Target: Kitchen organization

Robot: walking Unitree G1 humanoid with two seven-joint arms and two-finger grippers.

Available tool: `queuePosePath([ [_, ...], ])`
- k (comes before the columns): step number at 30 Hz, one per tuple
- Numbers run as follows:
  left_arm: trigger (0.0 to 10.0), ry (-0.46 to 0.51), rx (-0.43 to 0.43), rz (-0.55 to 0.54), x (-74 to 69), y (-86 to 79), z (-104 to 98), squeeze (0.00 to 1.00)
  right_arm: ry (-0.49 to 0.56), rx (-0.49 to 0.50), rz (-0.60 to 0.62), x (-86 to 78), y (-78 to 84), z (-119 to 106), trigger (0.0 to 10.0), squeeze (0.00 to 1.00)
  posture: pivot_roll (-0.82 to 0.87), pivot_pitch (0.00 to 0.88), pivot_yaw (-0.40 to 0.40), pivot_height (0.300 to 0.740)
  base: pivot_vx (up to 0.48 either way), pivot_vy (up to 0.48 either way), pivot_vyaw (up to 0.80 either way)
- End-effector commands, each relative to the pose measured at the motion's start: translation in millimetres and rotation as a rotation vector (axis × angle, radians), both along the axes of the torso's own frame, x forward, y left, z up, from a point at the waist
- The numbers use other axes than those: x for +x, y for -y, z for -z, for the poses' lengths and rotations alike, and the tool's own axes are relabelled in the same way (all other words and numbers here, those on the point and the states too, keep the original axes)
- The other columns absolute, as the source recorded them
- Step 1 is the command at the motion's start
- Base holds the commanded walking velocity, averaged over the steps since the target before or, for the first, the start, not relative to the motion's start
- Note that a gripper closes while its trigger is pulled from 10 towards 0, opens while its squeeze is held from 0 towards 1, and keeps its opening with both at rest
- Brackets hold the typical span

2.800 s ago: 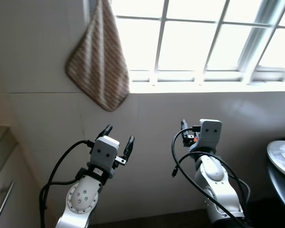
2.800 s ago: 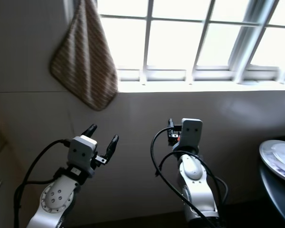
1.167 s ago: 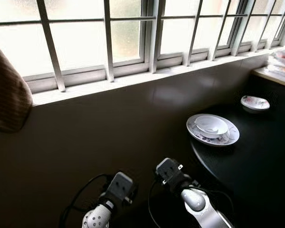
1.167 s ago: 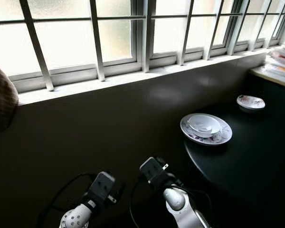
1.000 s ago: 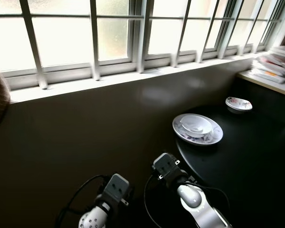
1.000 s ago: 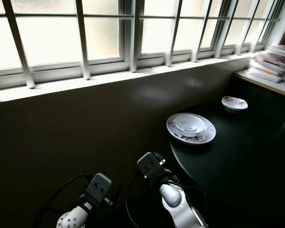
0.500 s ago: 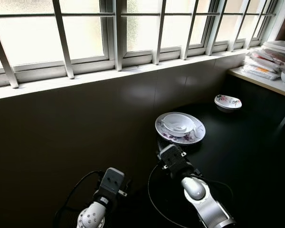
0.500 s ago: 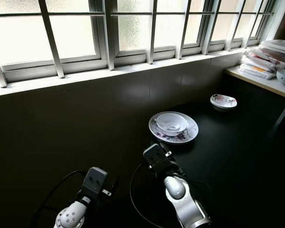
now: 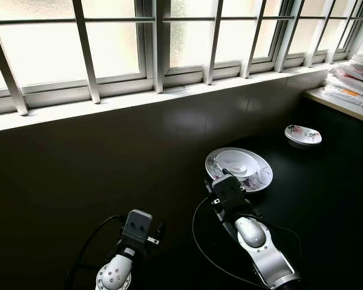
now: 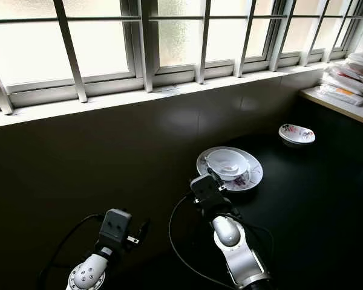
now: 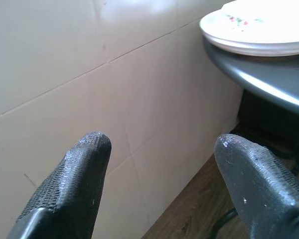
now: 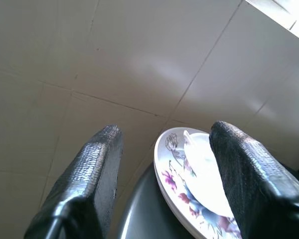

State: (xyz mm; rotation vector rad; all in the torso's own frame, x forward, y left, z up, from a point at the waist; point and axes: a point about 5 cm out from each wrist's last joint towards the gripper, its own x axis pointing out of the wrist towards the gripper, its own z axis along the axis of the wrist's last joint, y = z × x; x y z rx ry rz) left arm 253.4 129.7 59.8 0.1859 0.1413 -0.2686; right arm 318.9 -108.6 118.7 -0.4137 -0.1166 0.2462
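Note:
A floral plate [image 9: 254,179] with a white bowl [image 9: 236,162] in it sits at the near left edge of a round black table [image 9: 314,199]. A small floral bowl [image 9: 303,134] rests farther back on the table. My right gripper [image 12: 164,149] is open, held just short of the plate's near rim and pointing at it. In the right wrist view the plate [image 12: 182,196] lies between the fingers [image 12: 97,169]. My left gripper [image 11: 157,152] is open and holds nothing; it is low beside the tiled wall [image 11: 89,74], left of the table's edge [image 11: 259,79].
A long barred window [image 9: 169,42] with a pale sill runs above the dark tiled wall. At the far right a light counter [image 9: 345,103] carries a stack of flat items [image 9: 354,75]. Wooden floor [image 11: 189,214] lies under the table.
The camera has swung right from the hanging towel to the table, then slightly back left. Both arms sit lower, and the right gripper is closer to the plate's rim.

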Motion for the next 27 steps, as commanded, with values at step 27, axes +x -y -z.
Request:
queuePosePath([
  [27, 10.0, 0.029, -0.008, 0.005, 1.1, 0.9, -2.3, 0.0, 0.013, 0.04, 0.041, 7.5, 6.2, -3.8, 10.0, 0.0, -0.04, 0.0, -0.043, 0.736, 0.25, 0.0, 0.0],
])
